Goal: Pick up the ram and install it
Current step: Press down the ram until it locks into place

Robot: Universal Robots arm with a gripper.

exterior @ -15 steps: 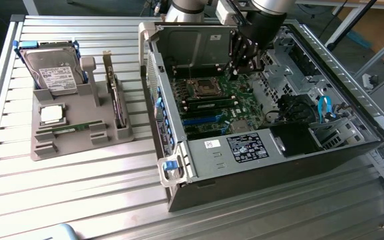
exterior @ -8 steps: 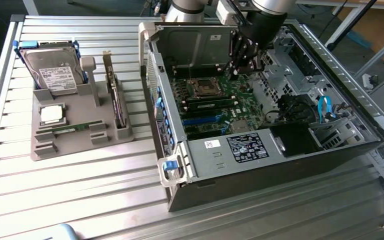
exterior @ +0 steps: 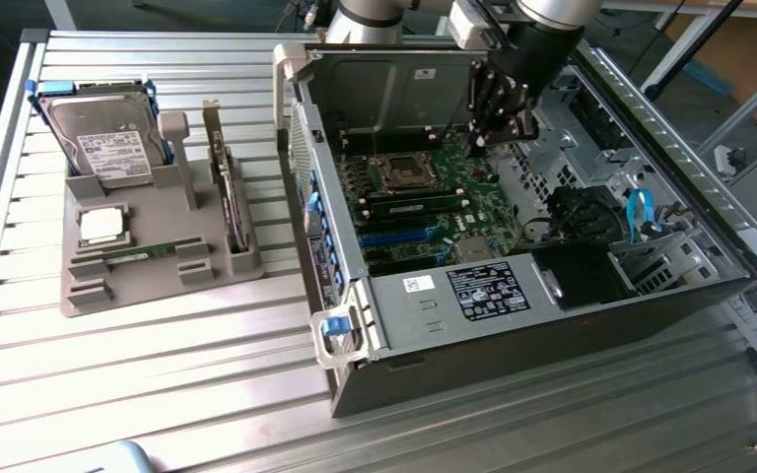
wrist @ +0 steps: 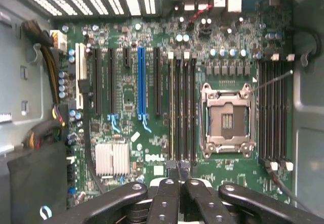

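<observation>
Exterior view: an open computer case [exterior: 511,296] lies on its side on a slatted metal bench [exterior: 129,365], its green motherboard [exterior: 445,212] facing up. The robot arm [exterior: 536,30] reaches down from above into the case, and its claw [exterior: 495,136] hangs over the far part of the board, near the empty processor socket [exterior: 398,172]. On the exterior view's left, apart from the case, a grey parts holder [exterior: 155,266] carries a hard drive [exterior: 105,138] standing at the back, a square silver processor chip [exterior: 100,225], an upright dark expansion card [exterior: 228,192], and the ram [exterior: 139,252], a thin green stick lying flat in a slot near the holder's front, well apart from the claw. Wrist view: the camera looks straight down on the motherboard [wrist: 131,133]. The black fingers [wrist: 167,196] of the claw [wrist: 177,169] are clenched together with their tips meeting and nothing visible between them; they sit just over the rows of long black memory slots [wrist: 181,107] beside the processor socket [wrist: 228,118]. A blue expansion slot [wrist: 141,82] and a finned silver heat sink [wrist: 112,159] lie further along the board.
</observation>
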